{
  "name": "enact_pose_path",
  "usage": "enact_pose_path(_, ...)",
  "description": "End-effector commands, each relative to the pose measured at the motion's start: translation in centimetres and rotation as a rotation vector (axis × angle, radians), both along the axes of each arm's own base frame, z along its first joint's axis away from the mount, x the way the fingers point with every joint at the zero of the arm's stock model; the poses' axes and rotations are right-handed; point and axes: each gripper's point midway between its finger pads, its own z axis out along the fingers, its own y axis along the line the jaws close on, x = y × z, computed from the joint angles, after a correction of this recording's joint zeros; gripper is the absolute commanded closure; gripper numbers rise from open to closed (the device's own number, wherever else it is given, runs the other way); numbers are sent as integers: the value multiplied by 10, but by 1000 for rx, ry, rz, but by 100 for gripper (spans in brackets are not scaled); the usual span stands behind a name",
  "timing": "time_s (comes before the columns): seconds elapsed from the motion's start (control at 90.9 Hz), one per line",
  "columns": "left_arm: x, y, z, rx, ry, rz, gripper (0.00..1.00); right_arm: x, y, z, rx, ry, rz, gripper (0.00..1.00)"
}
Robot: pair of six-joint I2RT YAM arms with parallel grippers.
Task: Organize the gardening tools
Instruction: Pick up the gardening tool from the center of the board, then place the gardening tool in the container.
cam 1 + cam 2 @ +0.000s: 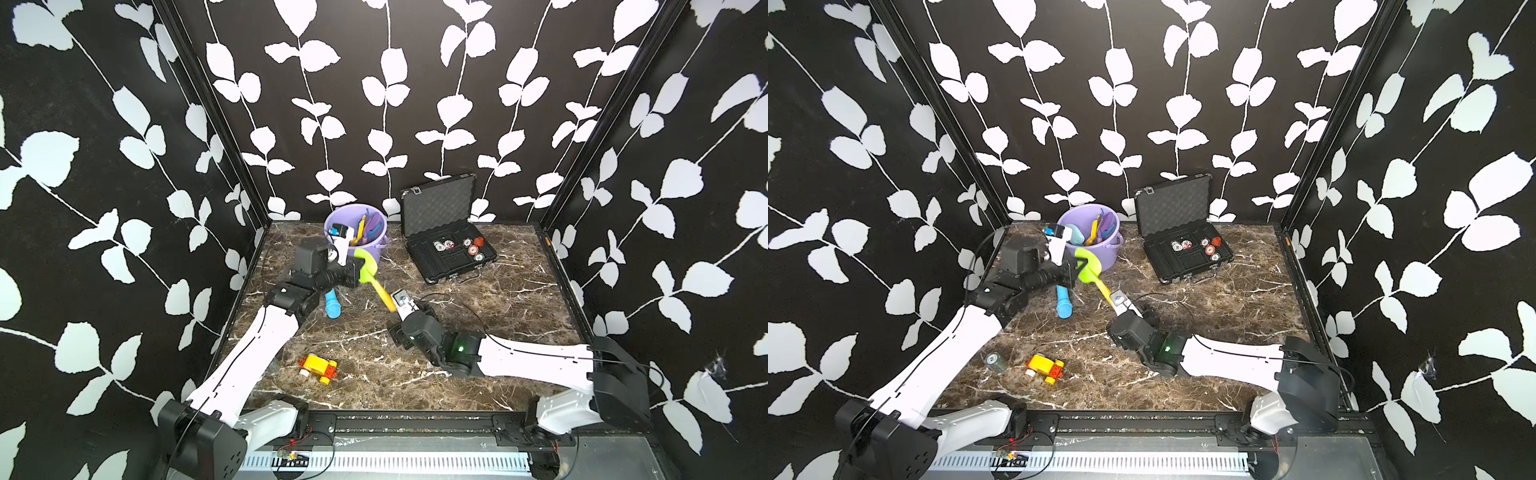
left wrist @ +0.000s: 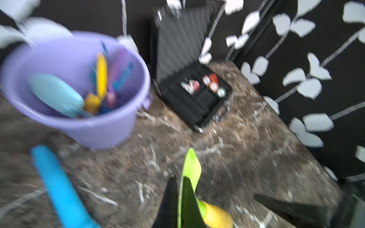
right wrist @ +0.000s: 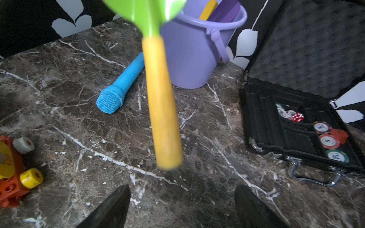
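Green spade (image 1: pixel 375 284): lime blade, yellow wooden handle; blade clamped in the left pincer (image 1: pixel 358 266), raised off the counter (image 1: pixel 457 332), handle slanting down.
Teal scoop (image 2: pixel 55 92): lying inside the purple bucket (image 2: pixel 110 134).
Yellow tool (image 2: pixel 101 73), purple tool (image 2: pixel 118 63), blue tool (image 2: pixel 124 76): bunched upright in the same bucket, blurred.

green yellow-handled spade (image 3: pixel 158 88) | clear of spread fingers (image 3: pixel 112 207) | purple bucket (image 3: pixel 189 59) behind it

Green spade (image 3: pixel 157 79) cropped, blurry
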Motion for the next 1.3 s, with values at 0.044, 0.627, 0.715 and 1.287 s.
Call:
enact_pose_path(0.044,19,37,84,66,-258,207,100,6,-34,5,13,-39,-127,10)
enact_pose_path(0.627,147,67,125,457,-454,516,100,7,-90,16,-15,-99,-279,1)
enact_pose_path(0.715,167,65,108,505,-453,522,100,7,-98,18,-8,-110,-300,1)
enact_pose_path(1.287,237,55,-49,614,-211,402,100,-2,-185,27,138,-185,-412,1)
